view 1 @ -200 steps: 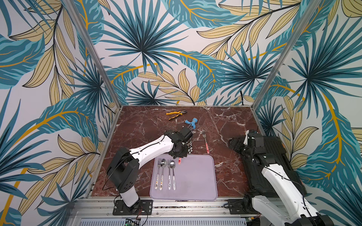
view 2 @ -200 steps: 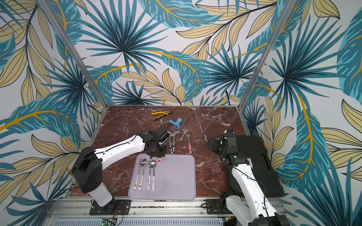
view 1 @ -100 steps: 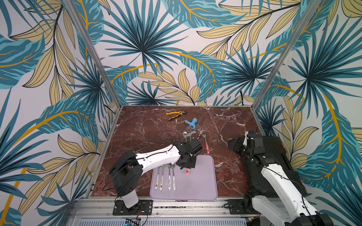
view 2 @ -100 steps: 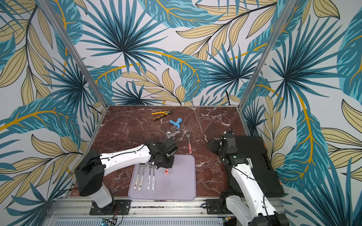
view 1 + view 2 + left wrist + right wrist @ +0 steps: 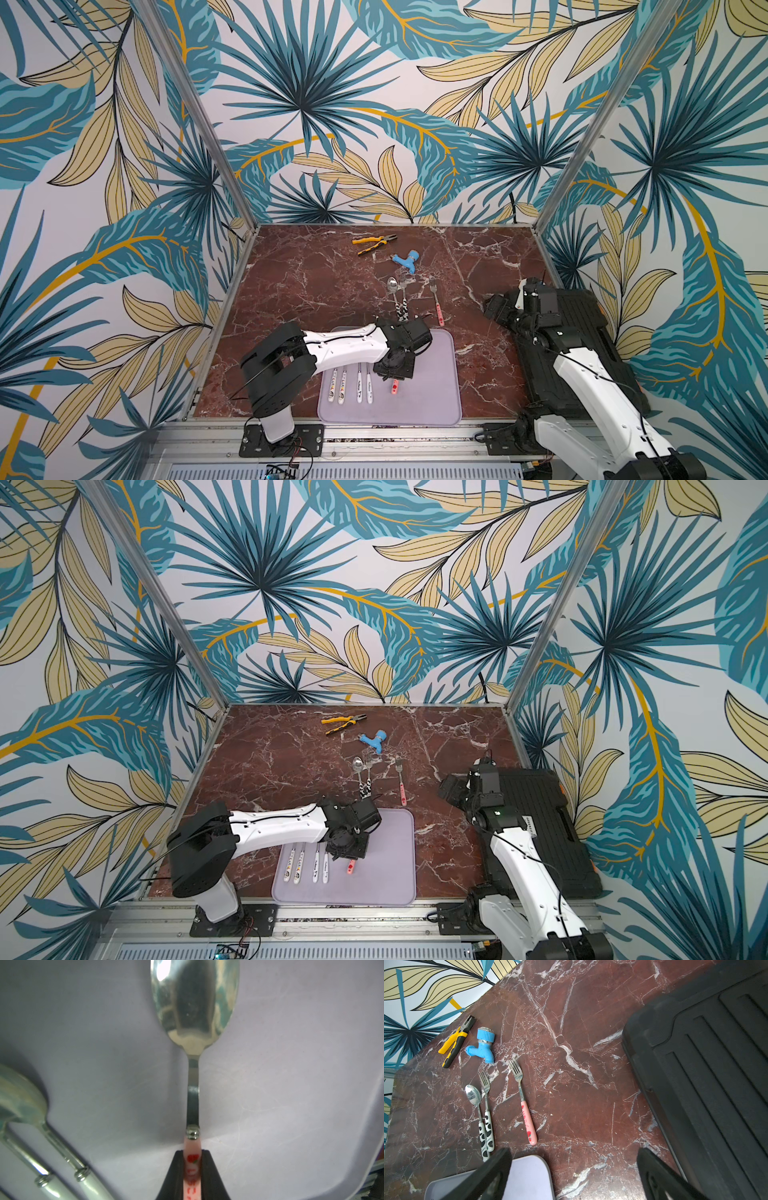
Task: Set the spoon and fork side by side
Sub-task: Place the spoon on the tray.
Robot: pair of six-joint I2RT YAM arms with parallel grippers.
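My left gripper (image 5: 192,1156) is clamped on the pink handle of the spoon (image 5: 194,1001), with the two black fingers (image 5: 209,1169) pressed against the handle's sides just behind its metal collar. The spoon has a polished steel bowl that mirrors dark and pale patches. A narrow flat neck leads to a small ribbed steel ring, and behind it is a pale pink handle printed with a red strawberry and red lettering. It points straight out from my fingers over the lavender tray (image 5: 291,1064), and I cannot tell whether the bowl touches the tray. In both top views only the end of the pink handle (image 5: 394,387) (image 5: 351,867) shows below my wrist, about midway across the tray. To one side of it four white-handled pieces (image 5: 359,384) lie in a row on the tray.

The matching fork (image 5: 523,1103) lies flat on the marble table (image 5: 591,1022), off the tray and beyond its far edge. It has steel tines and the same pink handle with strawberries near the end. Near it a cow-patterned spoon (image 5: 473,1095) and a cow-patterned fork (image 5: 486,1105) lie close together, side by side. Farther back are a blue tap (image 5: 483,1045) and yellow-handled pliers (image 5: 455,1041).

My right gripper (image 5: 573,1153) has its fingers spread wide apart with nothing between them, above the table beside the black case (image 5: 716,1064).
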